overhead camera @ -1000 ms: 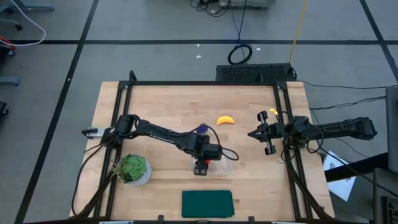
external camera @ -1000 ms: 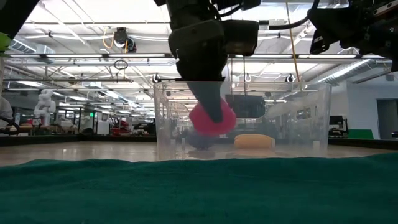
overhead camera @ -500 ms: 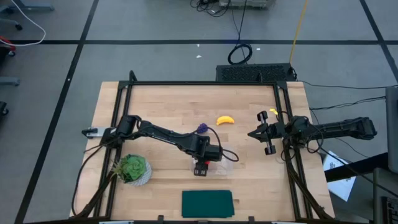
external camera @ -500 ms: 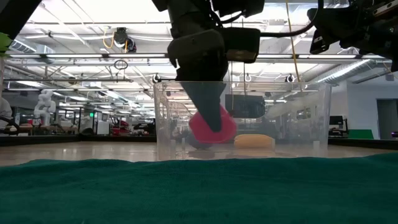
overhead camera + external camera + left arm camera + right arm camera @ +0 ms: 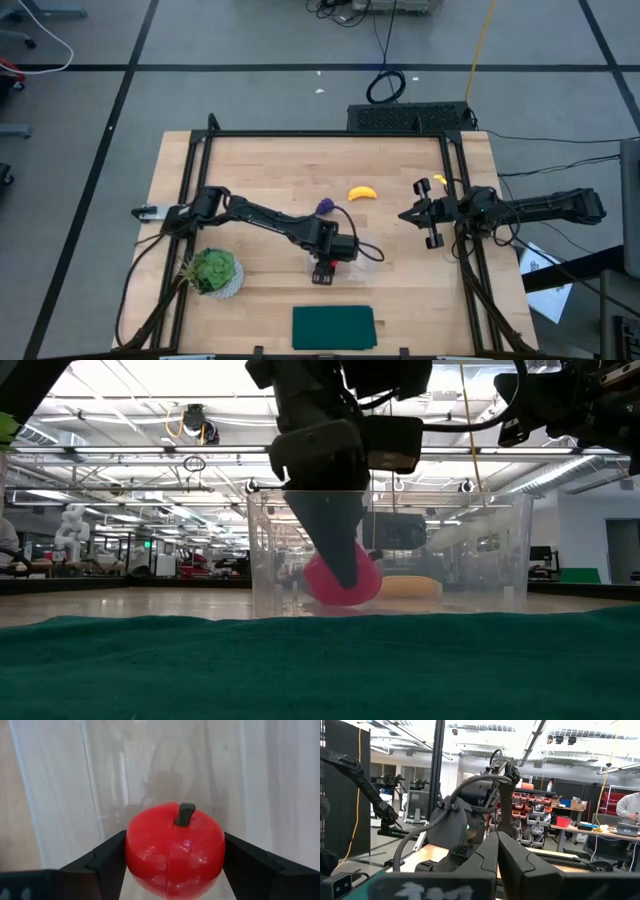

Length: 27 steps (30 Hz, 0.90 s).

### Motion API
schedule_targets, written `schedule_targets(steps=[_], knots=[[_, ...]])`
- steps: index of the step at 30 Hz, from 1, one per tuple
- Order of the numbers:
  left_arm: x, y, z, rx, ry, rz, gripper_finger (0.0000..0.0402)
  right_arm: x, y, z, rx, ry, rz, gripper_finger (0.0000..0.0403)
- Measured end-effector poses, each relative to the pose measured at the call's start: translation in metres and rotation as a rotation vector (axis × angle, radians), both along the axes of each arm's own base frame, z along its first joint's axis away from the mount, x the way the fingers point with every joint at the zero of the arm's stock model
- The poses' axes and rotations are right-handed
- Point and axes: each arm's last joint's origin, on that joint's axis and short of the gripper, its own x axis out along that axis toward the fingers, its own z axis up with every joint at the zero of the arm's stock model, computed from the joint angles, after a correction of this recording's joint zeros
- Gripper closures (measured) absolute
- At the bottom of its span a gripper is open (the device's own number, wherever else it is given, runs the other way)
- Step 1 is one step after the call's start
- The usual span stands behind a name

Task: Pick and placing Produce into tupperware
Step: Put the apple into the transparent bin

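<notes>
High view: going from left to right, a leafy plant in a white pot (image 5: 212, 272) sits near the left side of the worktop (image 5: 250, 170). The left arm reaches across from there, and its end effector (image 5: 323, 268) is down inside the clear tupperware (image 5: 366, 253) in the middle. It grips the red toy apple (image 5: 174, 849), one dark finger pressed on each side. In the low view, the apple (image 5: 343, 579) sits very low in the tupperware (image 5: 500, 550), at or almost at the bottom. A dark green mat (image 5: 333, 327) lies just in front of the tupperware. The purple grapes (image 5: 324, 206) lie on the wood behind the tupperware, and the yellow banana (image 5: 362, 193) lies a little farther right. Both are outside it. The right end effector (image 5: 432, 212) waits over the right edge of the worktop, holding nothing, with its fingers close together.

The step now looks like dropping off the apple. Next, the left fingers should open and let go, then lift straight up so they do not bump the thin walls. After that, the grapes and the banana need picking up.
</notes>
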Motion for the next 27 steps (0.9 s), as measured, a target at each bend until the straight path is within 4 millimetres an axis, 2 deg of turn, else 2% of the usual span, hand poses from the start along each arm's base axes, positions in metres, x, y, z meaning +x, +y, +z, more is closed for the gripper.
schedule_targets(steps=[20,27], knots=[[-0.0018,0.0027,-0.0062,-0.041,0.007,-0.002,0.0127,0.0000,0.0000,0.0000,0.000,0.000,0.000,0.0403],[-0.0020,0.0027,-0.0075,-0.041,0.010,0.001,0.0103,0.0000,0.0000,-0.0001,0.000,0.000,0.000,0.0403]])
